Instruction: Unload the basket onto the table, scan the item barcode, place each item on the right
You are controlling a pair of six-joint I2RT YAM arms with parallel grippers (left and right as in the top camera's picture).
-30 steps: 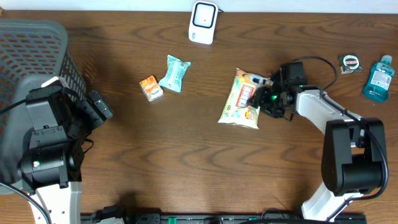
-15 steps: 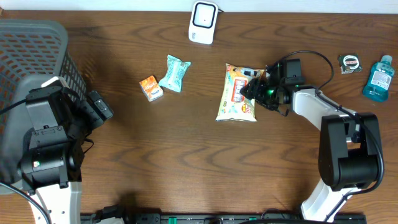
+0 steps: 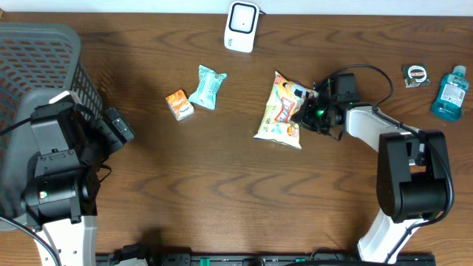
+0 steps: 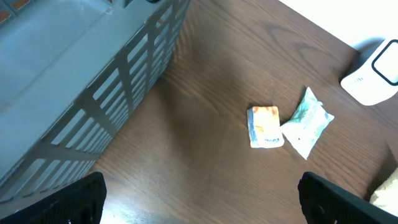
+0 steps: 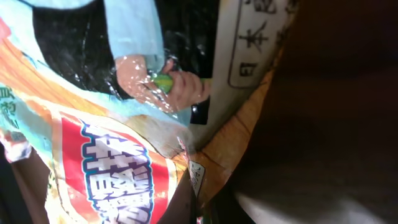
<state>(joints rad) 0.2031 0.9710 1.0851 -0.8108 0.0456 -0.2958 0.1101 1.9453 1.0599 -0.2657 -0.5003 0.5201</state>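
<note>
Right gripper [image 3: 303,111] is clamped shut on the right edge of the snack bag [image 3: 279,112] — the bag sits crumpled on the table right of centre, below and to the right of the white scanner [image 3: 242,25] and apart from it (our right wrist view shows only the bag's print up close). Left gripper [image 4: 200,202] is wide open and holding nothing, next to the grey basket [image 4: 74,74] — we see the orange packet [image 4: 265,126] and teal packet [image 4: 309,121] side by side on the wood ahead of it.
</note>
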